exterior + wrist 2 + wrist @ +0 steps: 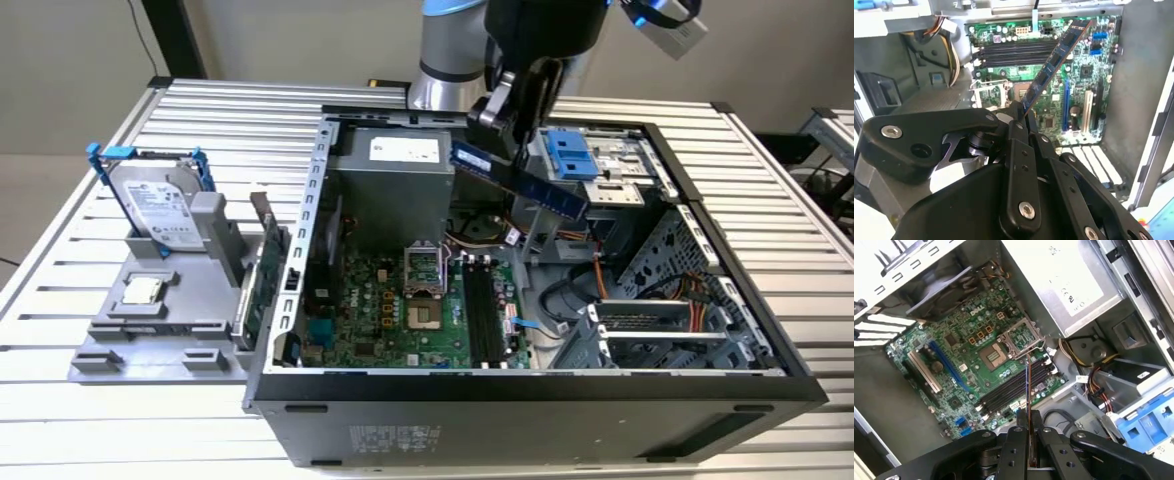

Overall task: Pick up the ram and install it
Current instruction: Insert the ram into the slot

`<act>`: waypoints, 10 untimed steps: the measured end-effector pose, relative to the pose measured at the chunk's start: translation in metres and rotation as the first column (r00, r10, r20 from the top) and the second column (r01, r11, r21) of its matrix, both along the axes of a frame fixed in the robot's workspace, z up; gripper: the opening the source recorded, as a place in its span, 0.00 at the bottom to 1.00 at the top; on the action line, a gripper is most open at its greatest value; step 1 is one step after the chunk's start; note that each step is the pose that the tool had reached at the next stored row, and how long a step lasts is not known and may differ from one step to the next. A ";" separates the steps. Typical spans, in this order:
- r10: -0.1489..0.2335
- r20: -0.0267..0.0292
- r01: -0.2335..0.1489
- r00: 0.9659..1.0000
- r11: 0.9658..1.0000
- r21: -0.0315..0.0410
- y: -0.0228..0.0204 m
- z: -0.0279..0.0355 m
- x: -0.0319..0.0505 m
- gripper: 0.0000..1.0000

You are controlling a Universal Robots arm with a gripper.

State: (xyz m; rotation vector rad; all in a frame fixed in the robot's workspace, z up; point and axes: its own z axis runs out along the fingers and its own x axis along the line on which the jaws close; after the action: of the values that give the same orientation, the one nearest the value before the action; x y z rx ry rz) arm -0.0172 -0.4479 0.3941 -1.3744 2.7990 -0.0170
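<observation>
Slatted table (80, 420), open PC case (534, 400); end effector (505, 135) clamped on ram (554, 192), tilted over mobo (387, 310)

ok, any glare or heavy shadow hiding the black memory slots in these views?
Exterior view: even light, black memory slots readable, no glare. Second wrist view: green motherboard brightly lit, slots unshadowed, lower corners washed out white; black gripper clamping the long thin dark memory stick reads as a dark mass. First wrist view: silver power supply box nearly blown out, slots evenly lit.
</observation>
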 end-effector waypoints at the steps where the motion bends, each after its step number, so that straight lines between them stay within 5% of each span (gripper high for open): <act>1: -0.018 0.000 0.018 1.000 1.000 0.000 0.0000 0.0000 0.0000 0.00; 6: -0.102 0.000 0.102 0.995 0.995 0.000 0.0000 -0.0002 0.0000 0.00; 10: -0.170 0.000 0.170 0.985 0.985 0.000 0.0000 -0.0003 0.0000 0.00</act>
State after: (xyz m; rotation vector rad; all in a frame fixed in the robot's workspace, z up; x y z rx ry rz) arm -0.0172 -0.4479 0.3938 -1.1311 2.9070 -0.0200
